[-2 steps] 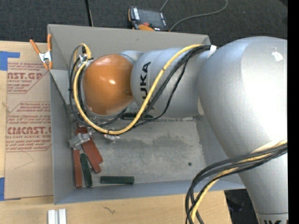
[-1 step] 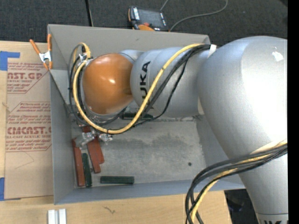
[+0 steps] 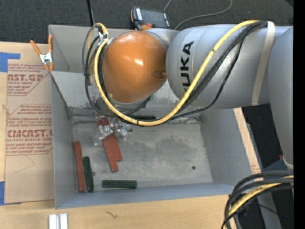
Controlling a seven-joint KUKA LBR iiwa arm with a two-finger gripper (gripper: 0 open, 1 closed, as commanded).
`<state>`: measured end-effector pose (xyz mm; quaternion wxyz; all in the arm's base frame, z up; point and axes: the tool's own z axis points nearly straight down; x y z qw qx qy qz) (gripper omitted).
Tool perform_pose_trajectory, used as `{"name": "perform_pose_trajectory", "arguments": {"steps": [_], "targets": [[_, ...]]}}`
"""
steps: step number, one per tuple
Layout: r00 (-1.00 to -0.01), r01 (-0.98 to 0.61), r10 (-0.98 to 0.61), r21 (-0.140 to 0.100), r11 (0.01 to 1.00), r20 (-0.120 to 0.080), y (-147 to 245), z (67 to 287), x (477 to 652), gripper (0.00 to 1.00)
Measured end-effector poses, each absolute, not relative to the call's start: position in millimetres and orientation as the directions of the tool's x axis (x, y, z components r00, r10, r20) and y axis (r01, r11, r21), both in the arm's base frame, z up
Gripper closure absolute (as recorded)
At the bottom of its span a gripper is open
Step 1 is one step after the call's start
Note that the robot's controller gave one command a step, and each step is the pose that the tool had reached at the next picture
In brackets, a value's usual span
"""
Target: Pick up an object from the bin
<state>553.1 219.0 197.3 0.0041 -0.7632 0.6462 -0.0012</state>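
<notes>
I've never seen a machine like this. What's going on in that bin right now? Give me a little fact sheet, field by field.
bin: grey metal, a few loose things on its floor
arm: reaches in from the right, with an orange cover on its wrist
gripper: low at the back left, at the upper end of the block
nearest thing: red-brown flat block, lying slanted
by left wall: red-brown stick and dark green stick, side by side
by front wall: second dark green stick
held thing: cannot tell
</notes>
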Motion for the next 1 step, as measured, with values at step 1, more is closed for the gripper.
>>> {"name": "perform_pose_trajectory", "arguments": {"steps": [1], "targets": [[0.320, -0.947, -0.947, -0.007, -0.320, -0.004, 236.5, 266.0, 582.8, 1.00]]}}
